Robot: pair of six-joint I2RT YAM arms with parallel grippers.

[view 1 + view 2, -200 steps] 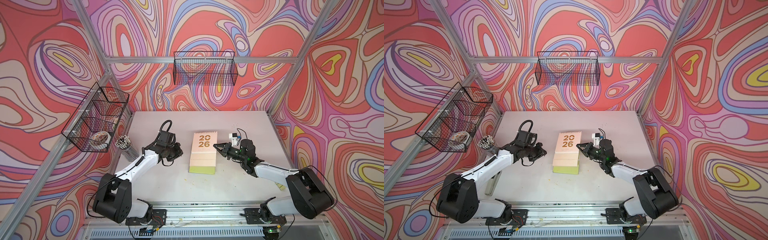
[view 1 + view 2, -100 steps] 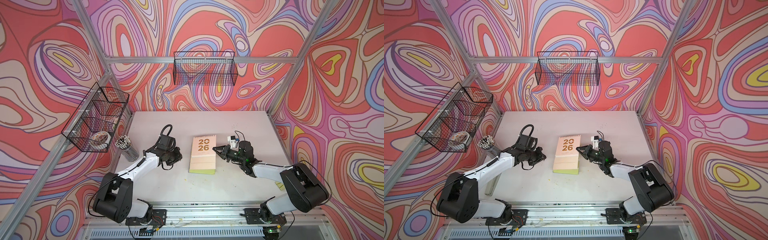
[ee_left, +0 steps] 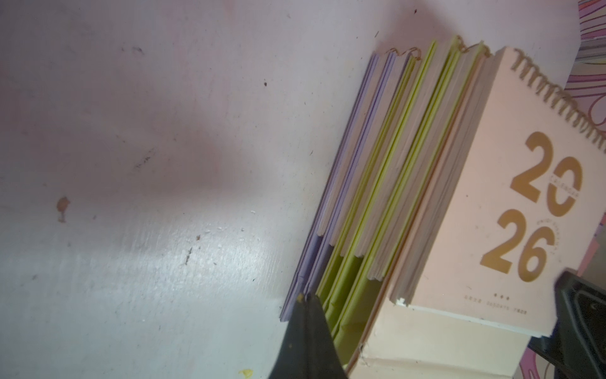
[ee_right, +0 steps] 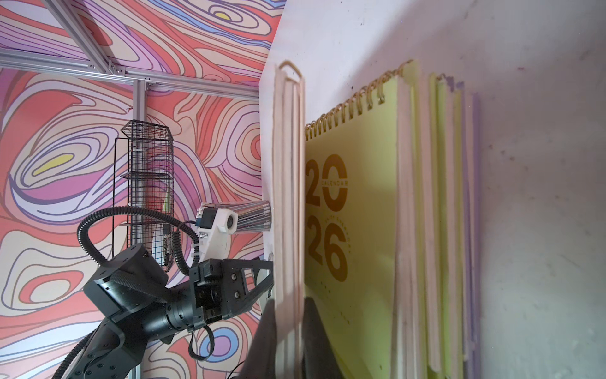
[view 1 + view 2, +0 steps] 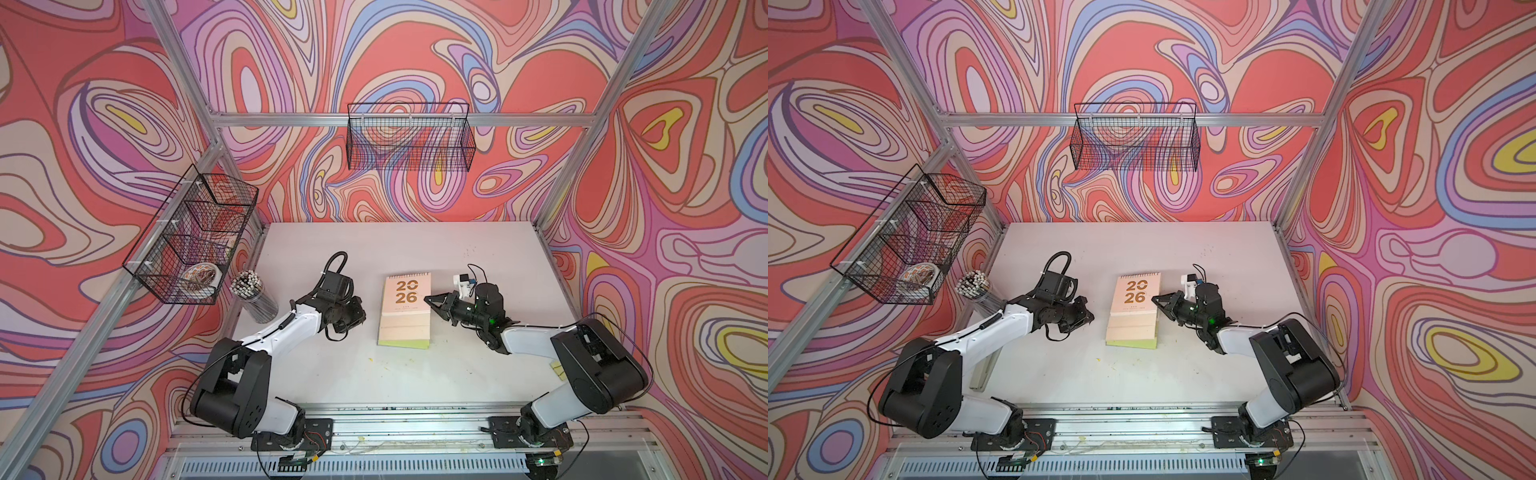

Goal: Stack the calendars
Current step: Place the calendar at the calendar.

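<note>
The calendars lie in one pile at the table's middle, seen in both top views. A peach pink one [image 5: 407, 297] [image 5: 1136, 297] [image 3: 475, 197] is uppermost, and a lime green edge [image 5: 403, 344] shows at the pile's front. In the wrist views lime green calendars [image 4: 354, 213] and lavender ones [image 3: 313, 249] lie underneath. My right gripper [image 5: 428, 298] [image 4: 289, 300] is shut on the pink calendar's right edge, holding it slightly off the green cover. My left gripper [image 5: 362, 318] [image 3: 305, 297] is shut and empty, its tip by the pile's lavender bottom edge on the left.
A cup of pencils [image 5: 253, 295] stands at the table's [image 5: 374, 249] left edge, under a wire basket [image 5: 191, 241] on the left wall. Another wire basket [image 5: 409, 139] hangs on the back wall. Yellow notes [image 5: 557, 368] lie beside the right arm.
The right gripper has lowered the pink calendar closer onto the pile. The left gripper has drifted down and towards the front, staying left of the pile.
</note>
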